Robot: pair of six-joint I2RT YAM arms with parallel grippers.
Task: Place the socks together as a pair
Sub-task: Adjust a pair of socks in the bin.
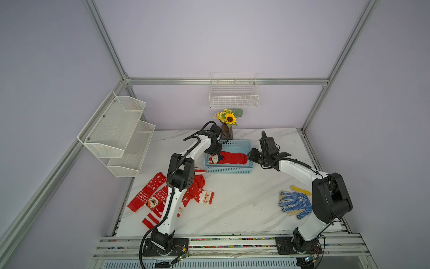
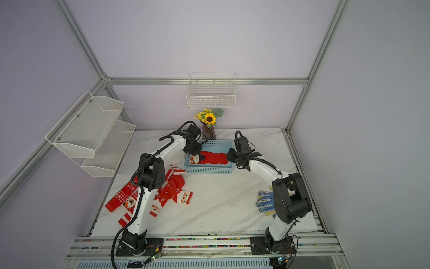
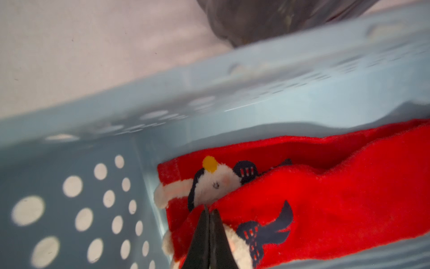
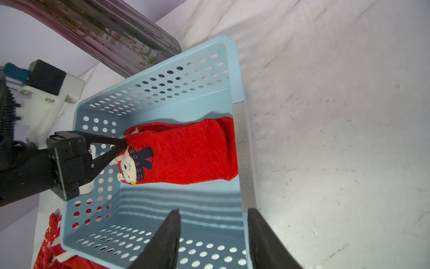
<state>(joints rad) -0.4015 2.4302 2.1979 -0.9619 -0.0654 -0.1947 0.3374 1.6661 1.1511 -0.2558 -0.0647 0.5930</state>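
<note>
Two red snowman socks (image 1: 232, 158) (image 2: 215, 158) lie one on the other in the light blue basket (image 1: 229, 171). In the left wrist view the upper sock (image 3: 337, 205) covers most of the lower sock (image 3: 216, 184). My left gripper (image 3: 210, 212) (image 4: 123, 142) (image 1: 215, 155) is shut on the upper sock's cuff edge. My right gripper (image 4: 213, 213) (image 1: 250, 154) is open at the basket's toe end. One finger (image 4: 172, 233) is inside the basket and the other is outside its wall, holding nothing. More red socks (image 1: 200, 189) (image 2: 173, 193) lie in a pile at the table's left.
A glass vase (image 1: 226, 132) with a sunflower stands right behind the basket. Blue and yellow dotted gloves (image 1: 294, 201) lie at the right, partly behind my right arm. On the walls hang a white mesh shelf (image 1: 116, 132) and a wire basket (image 1: 233, 93).
</note>
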